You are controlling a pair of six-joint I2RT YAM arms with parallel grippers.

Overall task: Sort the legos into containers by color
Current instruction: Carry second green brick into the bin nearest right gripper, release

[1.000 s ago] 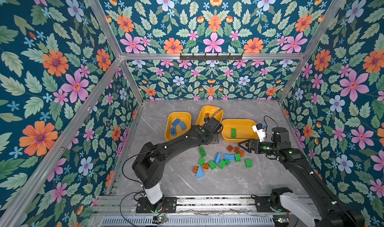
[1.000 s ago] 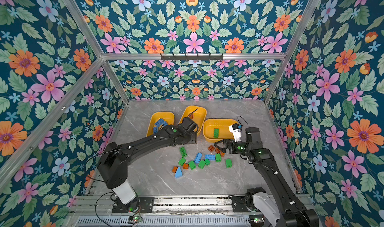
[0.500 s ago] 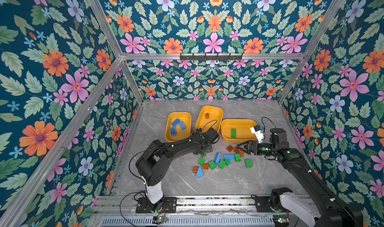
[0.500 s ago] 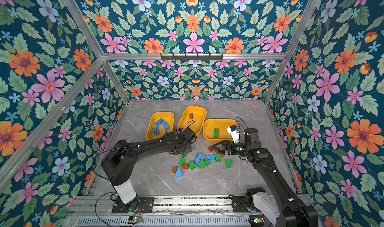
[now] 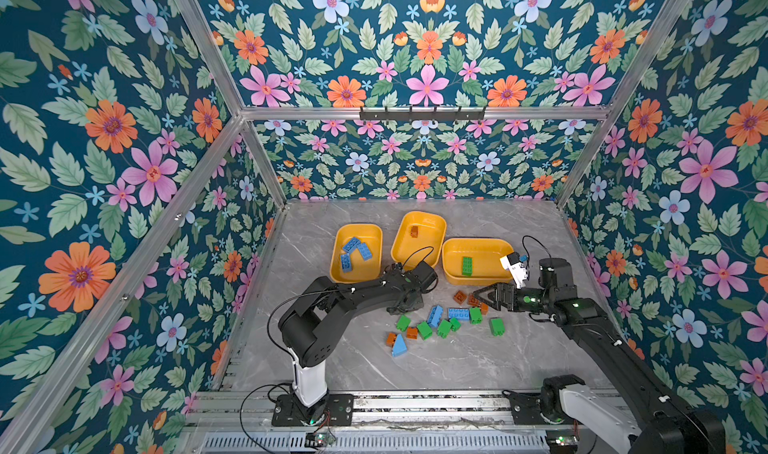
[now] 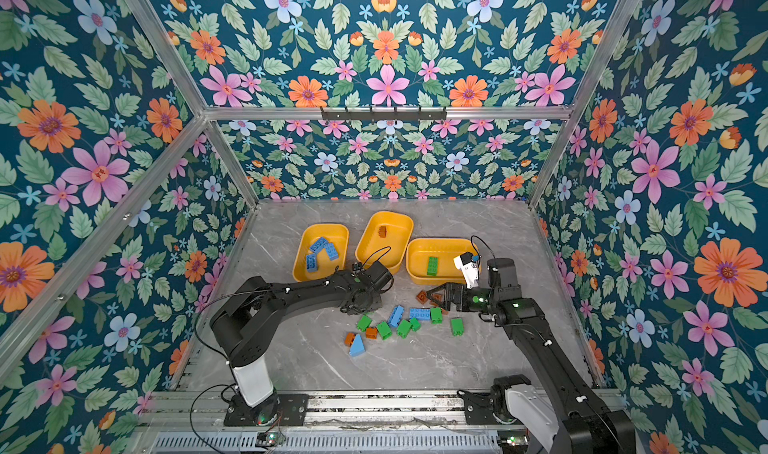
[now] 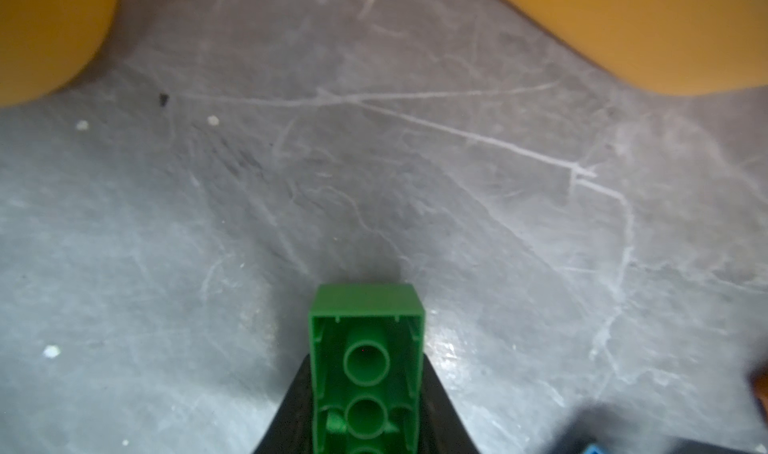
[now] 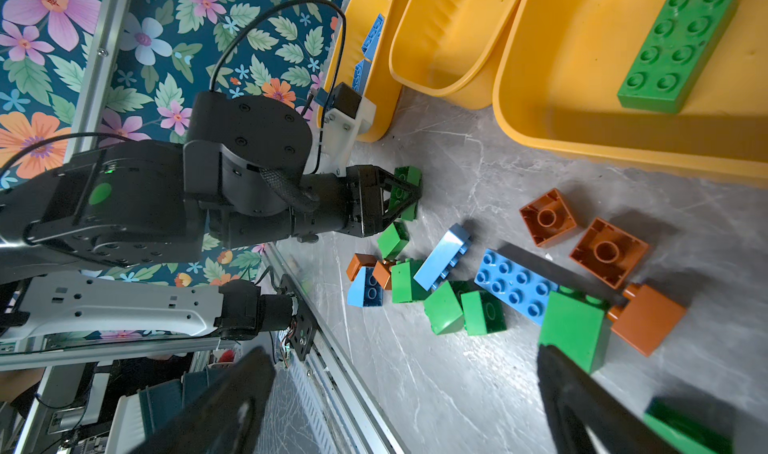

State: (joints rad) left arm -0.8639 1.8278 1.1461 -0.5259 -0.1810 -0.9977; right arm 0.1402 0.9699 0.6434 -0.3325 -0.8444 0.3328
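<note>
**A:** What is the left gripper [image 8: 409,194] doing?

**B:** It is pinching a green brick [image 7: 365,348] across its long sides, with the jaws narrowed onto it. The brick's hollow underside is facing the wrist camera. It is sitting on or just over the grey tabletop [image 5: 415,369], I cannot tell which, at the edge of the loose pile [image 5: 444,327] nearest the tubs.

**A:** Where is it going, would you say?

**B:** I am guessing the right-hand tub [image 5: 478,243], since a long green brick [image 5: 466,265] is lying in it. The left-hand tub [image 5: 357,228] is holding blue bricks and the middle tub [image 5: 419,219] a brown-orange one.

**A:** How should it be going about that?

**B:** By lifting straight up first, so no neighbours are dragging along, then rising above the tub's near wall before crossing. The brick is sticking out past the fingertips, so swinging gently seems wise.

**A:** Is anything getting in the way?

**B:** The right gripper [image 5: 482,296] is hanging wide open and empty just in front of that tub. I would be steering around it.
</note>
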